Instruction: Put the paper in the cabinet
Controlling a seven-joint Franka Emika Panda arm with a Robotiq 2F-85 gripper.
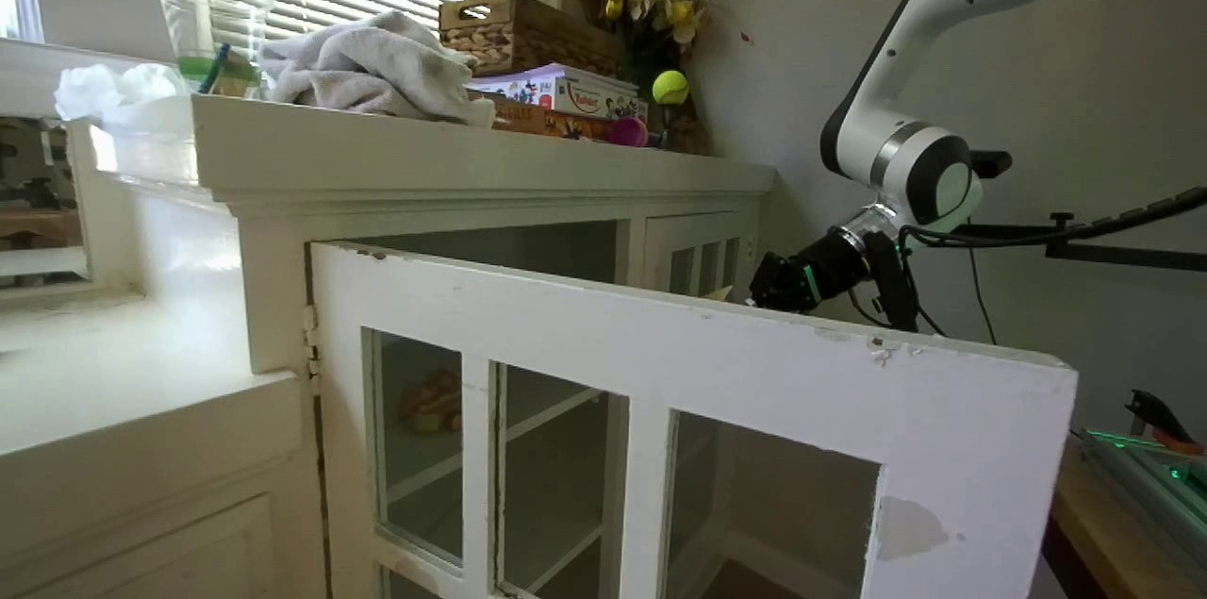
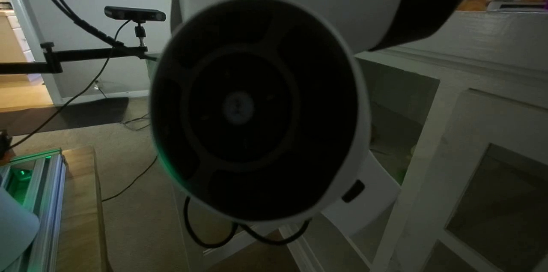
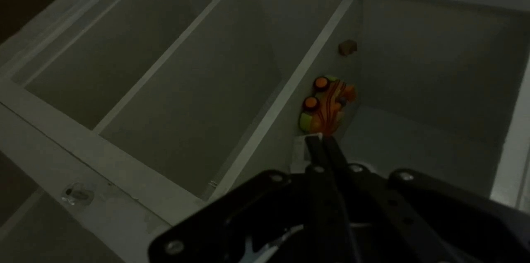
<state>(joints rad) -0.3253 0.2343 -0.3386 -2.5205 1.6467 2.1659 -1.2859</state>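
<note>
The white cabinet [image 1: 528, 203] stands with a glass-paned door [image 1: 971, 420] swung open; its frame [image 2: 421, 152] and shelf edges [image 3: 290, 85] show too. My gripper [image 1: 759, 292] is behind the door's top edge at the opening, pointing inward and down. In the dark wrist view its fingertips [image 3: 321, 141] are together. Pale paper [image 3: 299, 153] shows beside and under the left finger; its top edge runs into the thin gap between the tips, so it appears held. Much of it is hidden by the fingers. In an exterior view the arm's joint hides the gripper.
An orange toy [image 3: 327, 105] and a small brown block [image 3: 347, 47] lie inside the cabinet beyond the fingertips. A closed paned door [image 1: 698, 241] is beside the opening. A towel [image 1: 377, 66], basket [image 1: 528, 33] and cup [image 1: 207, 24] stand on top.
</note>
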